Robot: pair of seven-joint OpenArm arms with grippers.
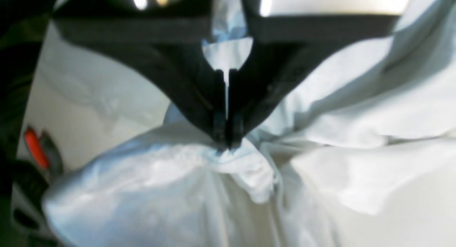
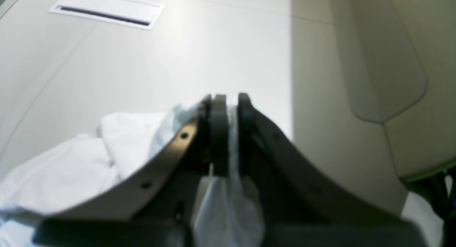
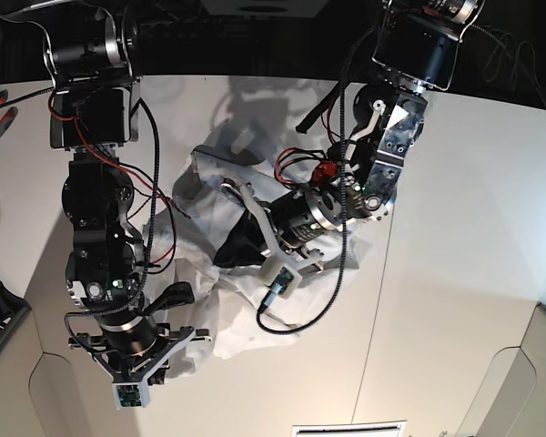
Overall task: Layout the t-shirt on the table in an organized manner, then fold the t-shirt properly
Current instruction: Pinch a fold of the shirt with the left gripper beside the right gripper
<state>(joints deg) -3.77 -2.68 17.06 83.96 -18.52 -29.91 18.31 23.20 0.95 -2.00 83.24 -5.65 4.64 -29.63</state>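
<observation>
Both grippers, left gripper (image 1: 227, 142) and right gripper (image 2: 225, 104), pinch the thin, wrinkled white t-shirt (image 3: 241, 164), bunched on the matte white table (image 3: 437, 309). Advice: pull apart evenly, keeping cloth low, to spread flat.

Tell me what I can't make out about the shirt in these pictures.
- Base view: the arms cover much of the t-shirt, hiding its outline and sleeves.
- Left wrist view: blurred; which part the left gripper pinches is unclear.
- Right wrist view: the right gripper blocks the pinched cloth; the bottom edge cuts it off.
</observation>
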